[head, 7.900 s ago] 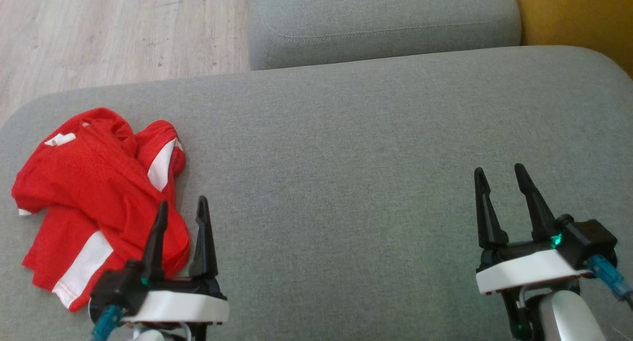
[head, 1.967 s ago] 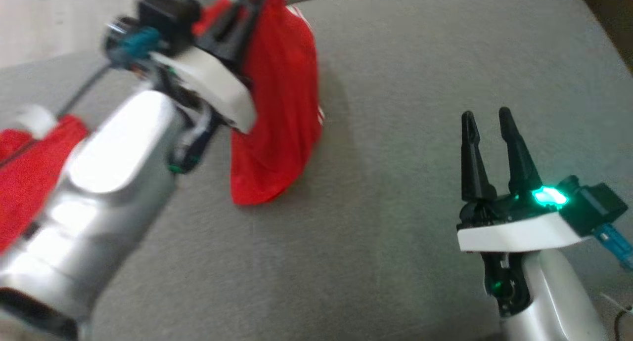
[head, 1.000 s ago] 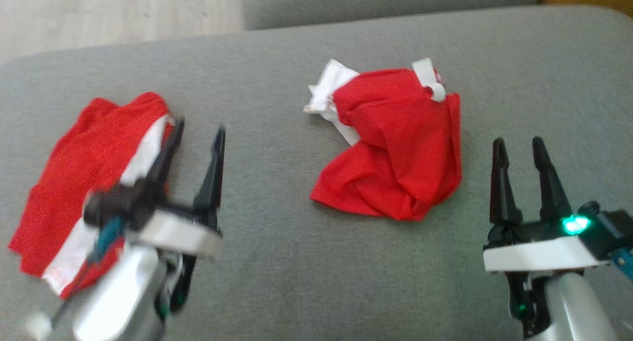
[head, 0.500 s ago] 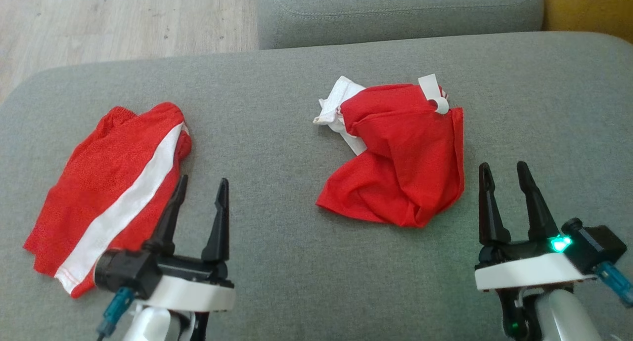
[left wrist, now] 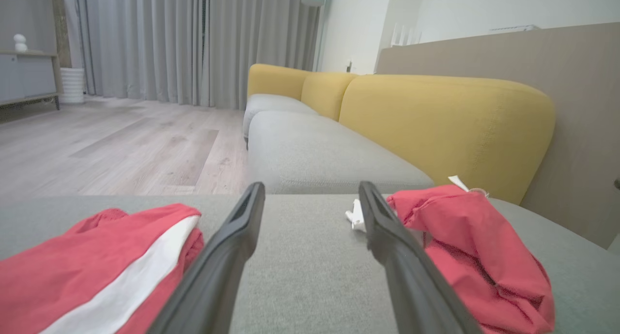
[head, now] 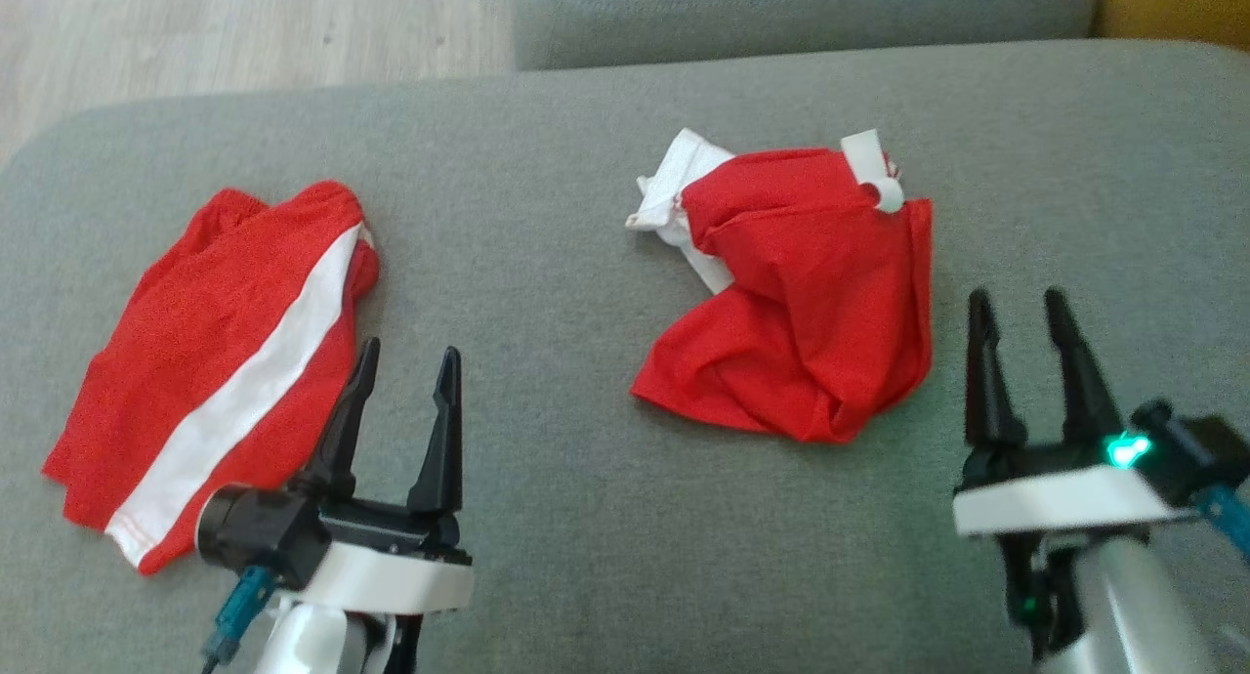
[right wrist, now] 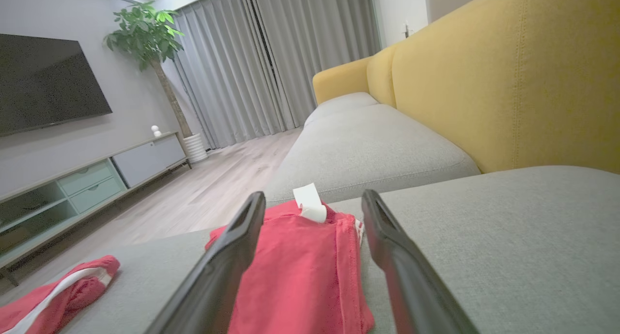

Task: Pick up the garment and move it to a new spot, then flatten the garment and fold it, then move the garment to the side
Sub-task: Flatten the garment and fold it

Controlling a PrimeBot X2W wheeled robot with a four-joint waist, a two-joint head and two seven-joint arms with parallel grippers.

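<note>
Let go of the red garment (head: 801,313): hanging from the left gripper (head: 409,354) two seconds back, now lying in a crumpled heap at the middle of the grey seat cushion (head: 547,264), white tag (head: 872,169) curled up at the heap's far edge. Pulled that gripper back to the cushion's near left, fingers spread wide and empty, just beside a second red garment with a white stripe (head: 215,361) at the cushion's left end. Right gripper (head: 1018,300) at the cushion's near right, fingers likewise spread, holding nothing, tips near the heap. Looks like the move to a new spot is done. Flattening next, probably with the right gripper alone picking up the heap.
</note>
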